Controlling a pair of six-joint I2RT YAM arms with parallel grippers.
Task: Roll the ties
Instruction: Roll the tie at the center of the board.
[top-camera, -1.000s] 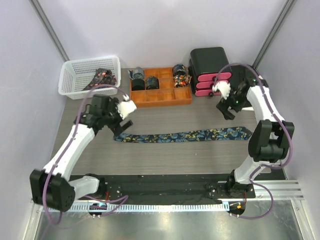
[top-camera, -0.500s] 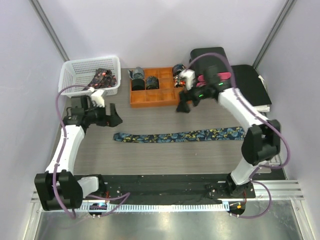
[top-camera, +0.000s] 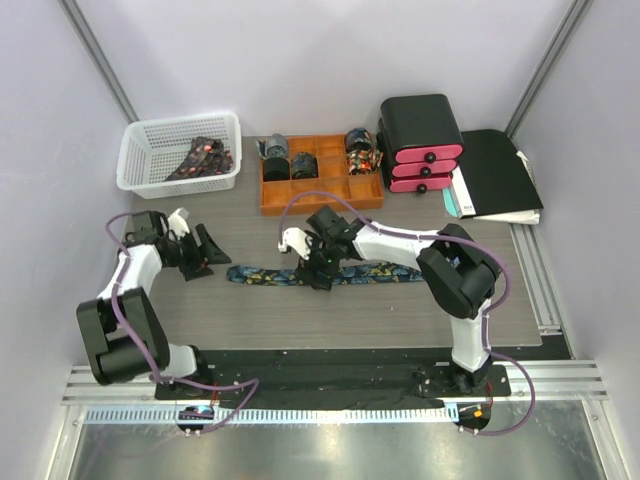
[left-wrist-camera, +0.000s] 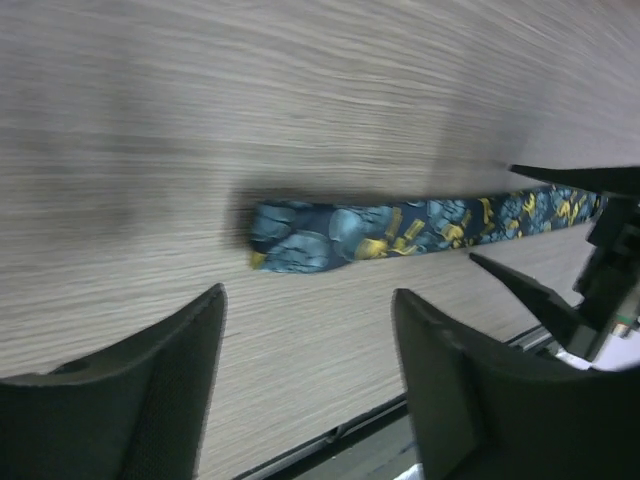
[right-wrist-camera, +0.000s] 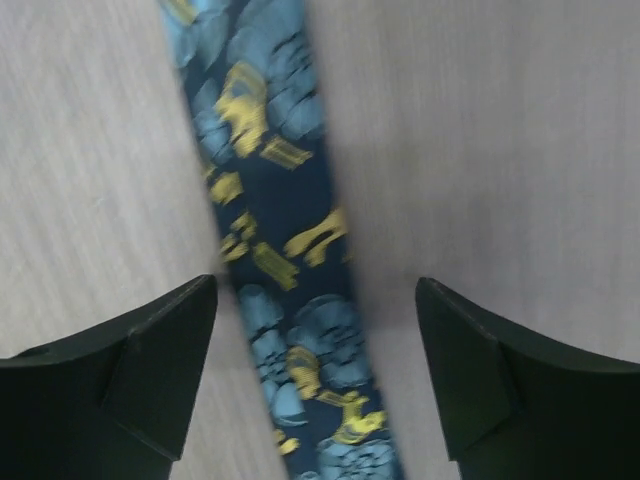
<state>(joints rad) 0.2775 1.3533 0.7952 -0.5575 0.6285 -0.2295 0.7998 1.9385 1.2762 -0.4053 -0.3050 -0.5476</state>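
A dark navy tie (top-camera: 260, 275) with teal and gold pattern lies flat and unrolled across the table. My right gripper (top-camera: 315, 268) is open and straddles it near the left-middle; in the right wrist view the tie (right-wrist-camera: 280, 250) runs lengthwise between the spread fingers of the gripper (right-wrist-camera: 315, 370). My left gripper (top-camera: 205, 255) is open and empty, just left of the tie's left end. In the left wrist view that end (left-wrist-camera: 300, 235) lies ahead of the open gripper (left-wrist-camera: 310, 380). Several rolled ties (top-camera: 303, 168) sit in the orange tray (top-camera: 320, 197).
A white basket (top-camera: 150, 150) at the back left holds loose ties (top-camera: 205, 155). A black box with pink drawers (top-camera: 420, 125) stands at the back right, next to a black folder (top-camera: 495, 170). The right arm's elbow hides the tie's right end.
My right arm swung from the back right, leftward and down over the tie. My left gripper moved left, off the tie's left end. The tie stayed flat.
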